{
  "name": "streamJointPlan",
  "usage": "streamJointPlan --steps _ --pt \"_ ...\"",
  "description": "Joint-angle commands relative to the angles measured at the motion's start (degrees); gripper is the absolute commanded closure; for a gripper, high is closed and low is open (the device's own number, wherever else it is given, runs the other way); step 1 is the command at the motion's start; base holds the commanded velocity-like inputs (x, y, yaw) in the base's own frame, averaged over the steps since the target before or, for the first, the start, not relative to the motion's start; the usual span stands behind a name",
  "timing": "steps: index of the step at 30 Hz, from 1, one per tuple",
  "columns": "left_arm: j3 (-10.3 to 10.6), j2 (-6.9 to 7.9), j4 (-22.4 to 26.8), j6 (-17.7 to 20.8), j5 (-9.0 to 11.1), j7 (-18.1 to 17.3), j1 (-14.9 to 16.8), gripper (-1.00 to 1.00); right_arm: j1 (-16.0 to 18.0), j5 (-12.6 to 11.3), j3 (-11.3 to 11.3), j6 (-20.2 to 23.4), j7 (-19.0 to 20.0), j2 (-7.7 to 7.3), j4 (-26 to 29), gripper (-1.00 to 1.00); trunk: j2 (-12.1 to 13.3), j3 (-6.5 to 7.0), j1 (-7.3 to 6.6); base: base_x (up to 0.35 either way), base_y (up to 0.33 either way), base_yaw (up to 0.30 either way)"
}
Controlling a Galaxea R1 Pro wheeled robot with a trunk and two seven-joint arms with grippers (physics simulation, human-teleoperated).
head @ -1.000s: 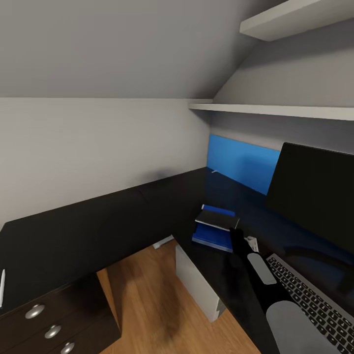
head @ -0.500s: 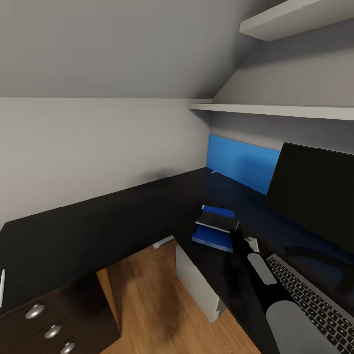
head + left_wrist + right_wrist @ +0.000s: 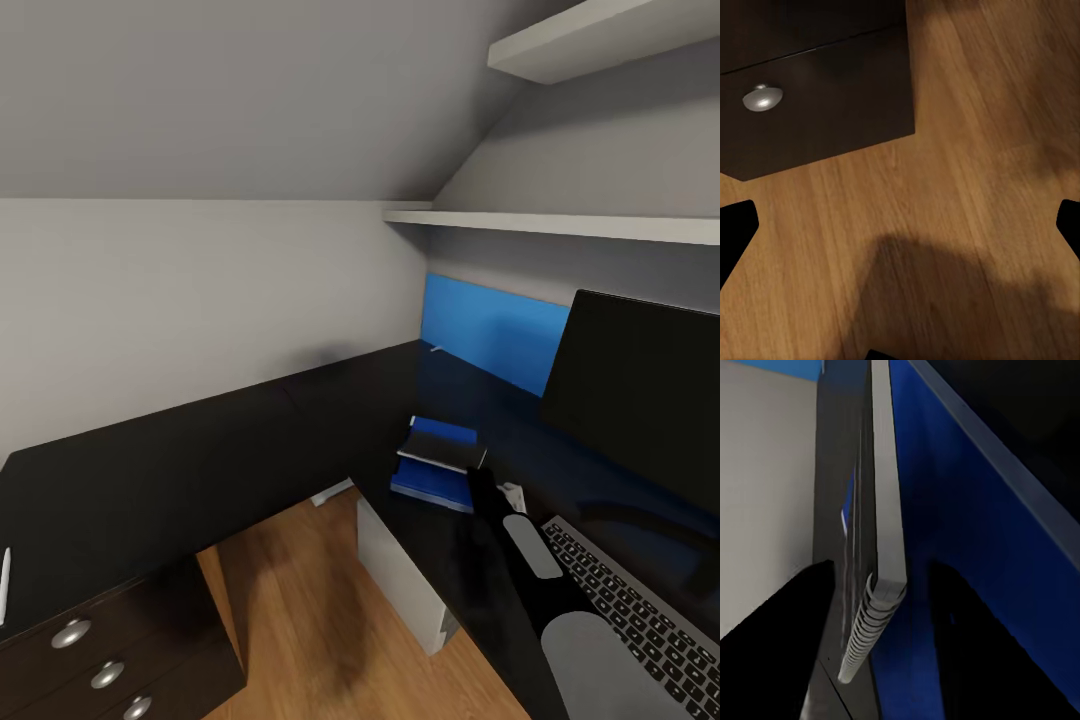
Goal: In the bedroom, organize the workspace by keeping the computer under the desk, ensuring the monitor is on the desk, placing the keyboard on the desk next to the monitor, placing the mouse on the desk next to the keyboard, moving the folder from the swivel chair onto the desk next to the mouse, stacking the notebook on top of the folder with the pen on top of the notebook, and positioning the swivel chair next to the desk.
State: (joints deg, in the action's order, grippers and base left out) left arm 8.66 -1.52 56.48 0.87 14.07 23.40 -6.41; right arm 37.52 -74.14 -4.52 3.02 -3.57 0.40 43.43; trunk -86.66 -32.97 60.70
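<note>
The blue folder lies on the black desk, and the dark notebook rests on top of it. My right gripper reaches to the notebook's near edge. In the right wrist view the right gripper is open, its dark fingers on either side of the notebook's spiral edge with gaps showing. The monitor and keyboard sit to the right. The computer stands under the desk. A thin white pen lies at the desk's far left. My left gripper hangs open over the floor. The mouse and swivel chair are out of view.
A dark drawer unit with round silver knobs stands under the desk's left wing, close to my left gripper. Wood floor fills the desk's inner corner. White wall shelves hang above the blue back panel.
</note>
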Motion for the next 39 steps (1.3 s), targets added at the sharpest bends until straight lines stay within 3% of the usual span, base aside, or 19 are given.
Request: streamJointPlan --steps 1,22,39 --pt "0.17 0.03 0.12 0.09 0.43 0.33 -0.01 -1.00 0.01 -0.40 -0.19 0.32 -0.29 0.04 0.14 -1.00 -0.03 -0.05 0.00 0.000 0.000 0.000" --pt "0.15 0.03 0.03 0.09 0.52 0.31 -0.01 -1.00 0.01 -0.48 -0.24 0.32 -0.23 -0.03 0.34 -1.00 -0.03 -0.05 0.00 0.000 0.000 0.000" --pt "0.21 0.03 0.03 0.18 0.61 0.25 -0.01 -1.00 0.01 -0.48 -0.23 0.32 -0.21 0.01 0.43 -1.00 6.79 3.01 -3.73 0.000 0.000 0.000"
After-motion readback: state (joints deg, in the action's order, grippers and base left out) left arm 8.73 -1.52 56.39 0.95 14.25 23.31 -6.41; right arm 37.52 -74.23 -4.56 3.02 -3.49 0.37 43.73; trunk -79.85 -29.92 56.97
